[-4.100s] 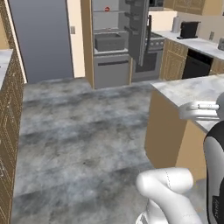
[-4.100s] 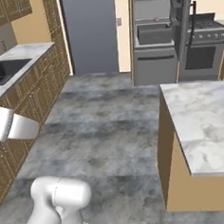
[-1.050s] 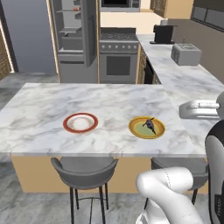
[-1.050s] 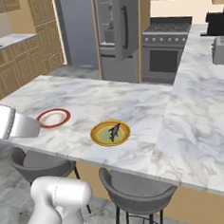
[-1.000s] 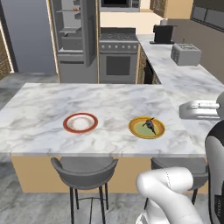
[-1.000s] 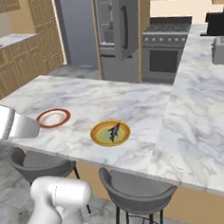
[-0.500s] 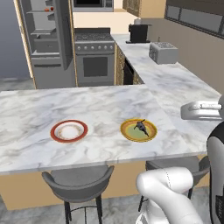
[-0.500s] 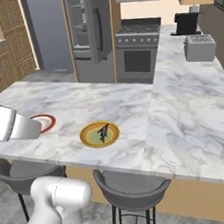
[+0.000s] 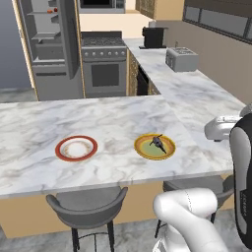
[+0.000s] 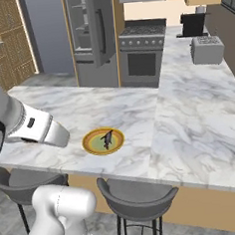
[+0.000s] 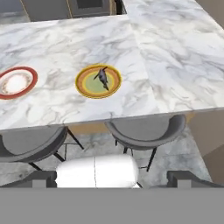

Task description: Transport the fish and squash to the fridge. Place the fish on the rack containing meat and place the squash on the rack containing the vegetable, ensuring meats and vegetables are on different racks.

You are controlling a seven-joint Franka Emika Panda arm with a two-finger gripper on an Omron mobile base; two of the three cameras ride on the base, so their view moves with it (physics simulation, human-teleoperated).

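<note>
Fish point(image 11: 102, 78) lies on the yellow plate point(image 11: 85, 90) on the surface point(image 11: 78, 39), beyond the stools. Claw point(image 11: 112, 177) stands wide, empty; best to come down centred along the body before closing.

Dark fish point(image 10: 107, 138) on yellow plate point(image 10: 94, 145), marble counter point(image 10: 189, 119), fridge point(image 10: 85, 27) behind.

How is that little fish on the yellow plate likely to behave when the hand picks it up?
The fish looks small and thin, so probably light. Its narrow, tapered body may slip or twist between the fingers. It lies flat on the yellow plate, so a low pinch might nudge the plate along the smooth marble counter.
</note>
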